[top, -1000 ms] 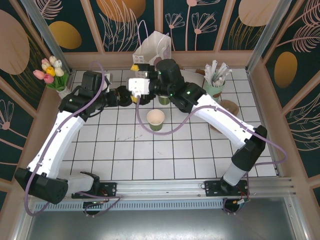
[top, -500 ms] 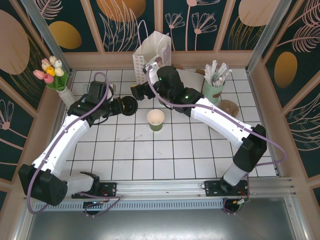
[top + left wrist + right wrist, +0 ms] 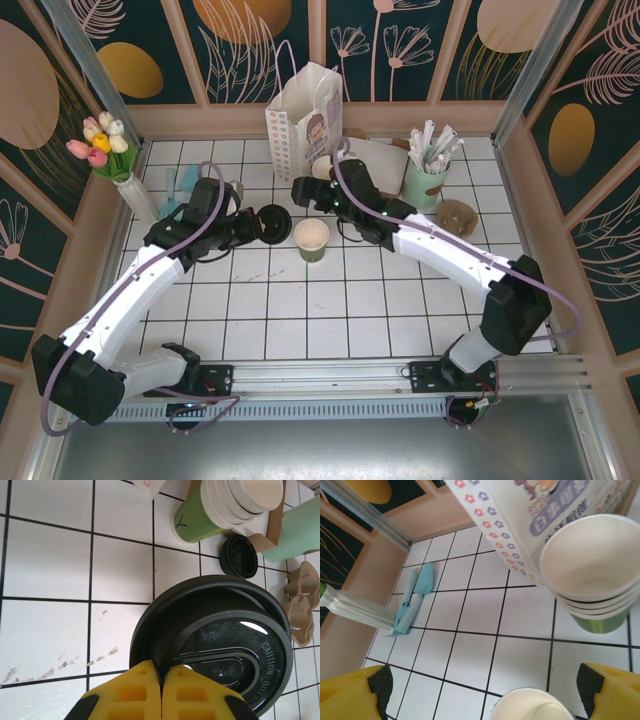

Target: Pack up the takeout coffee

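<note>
The left fingers (image 3: 131, 692) are pressed together on the near rim of the black lid (image 3: 220, 640). The lid is held in the air ahead of them, its lettered top facing up. Just past the lid's far edge the takeout coffee cup (image 3: 312, 240) stands upright on the tiled desk (image 3: 300, 310), uncapped, mouth up, long axis vertical. The right fingers (image 3: 350, 692) are spread wide and hold nothing. The cup's rim sits low between them, and a stack of cream-white cups (image 3: 590, 565) and the white paper bag (image 3: 530, 510) lie ahead of them.
</note>
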